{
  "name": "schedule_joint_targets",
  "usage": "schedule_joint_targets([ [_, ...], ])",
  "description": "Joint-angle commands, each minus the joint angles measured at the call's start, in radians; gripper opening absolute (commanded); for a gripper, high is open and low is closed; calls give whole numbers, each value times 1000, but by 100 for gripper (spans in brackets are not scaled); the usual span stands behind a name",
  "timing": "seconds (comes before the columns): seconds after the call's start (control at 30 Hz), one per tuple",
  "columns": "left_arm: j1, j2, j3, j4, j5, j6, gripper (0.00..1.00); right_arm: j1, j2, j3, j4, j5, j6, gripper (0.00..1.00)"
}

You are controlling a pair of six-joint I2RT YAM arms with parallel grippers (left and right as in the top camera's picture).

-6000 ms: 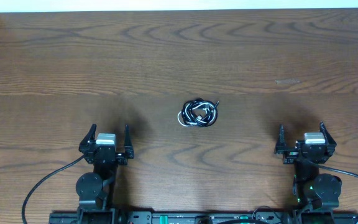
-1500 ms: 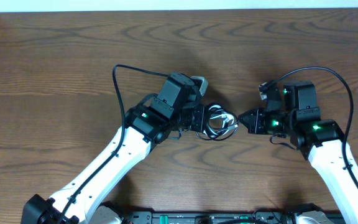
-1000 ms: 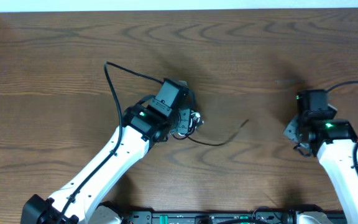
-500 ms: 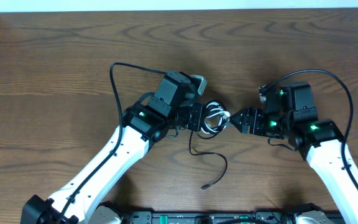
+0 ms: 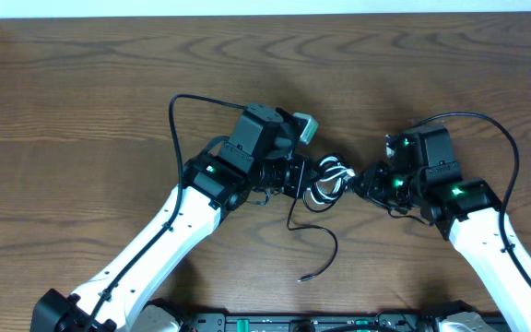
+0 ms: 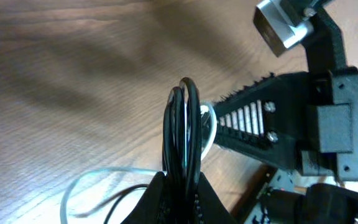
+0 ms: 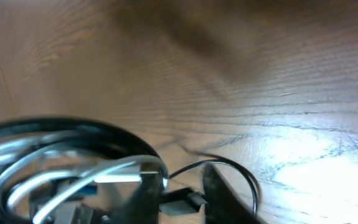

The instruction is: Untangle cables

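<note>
The cables form a small knotted coil of black and white loops, held off the table between both arms. My left gripper is shut on the black loops, which stand upright out of its jaws; a white loop sits behind them. My right gripper meets the coil from the right. In the right wrist view its narrow jaws pinch a black plug end, with white and black loops at the left. One loose black cable trails down onto the table.
Thick black wires arc from the arms over the wooden table. The loose cable's plug tip lies near the front edge, between the two arms. The right arm's fingers fill the right of the left wrist view.
My right gripper has narrowed from wide open onto a plug end and its tips have moved slightly right with the coil. The left gripper keeps its hold; the loose black cable still hangs down.
</note>
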Motion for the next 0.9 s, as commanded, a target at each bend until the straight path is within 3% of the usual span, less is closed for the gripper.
schedule_joint_targets([
  [0.0,0,-18,6,3,48,7,8,5,5,-9,-3,22,26,9],
  [0.07,0,-18,6,2,47,6,7,5,5,-9,-3,26,26,1],
  [0.17,1,-18,6,2,35,7,8,5,5,-9,-17,47,24,1],
  [0.4,2,-18,6,-126,-284,44,7,-16,5,-9,-269,522,42,1],
  [0.5,2,-18,6,-140,-299,44,8,-58,5,-9,-324,666,56,1],
  [0.63,2,-18,6,-140,-299,44,8,-135,4,-9,-325,702,57,1],
  [0.73,1,-18,6,-139,-284,43,8,-192,4,-9,-267,597,50,28],
  [0.8,1,-18,6,-105,-135,82,7,-188,4,-9,-106,249,-224,40],
  [0.87,1,-18,6,-60,-22,97,7,-175,4,-9,-18,-43,-382,56],
])
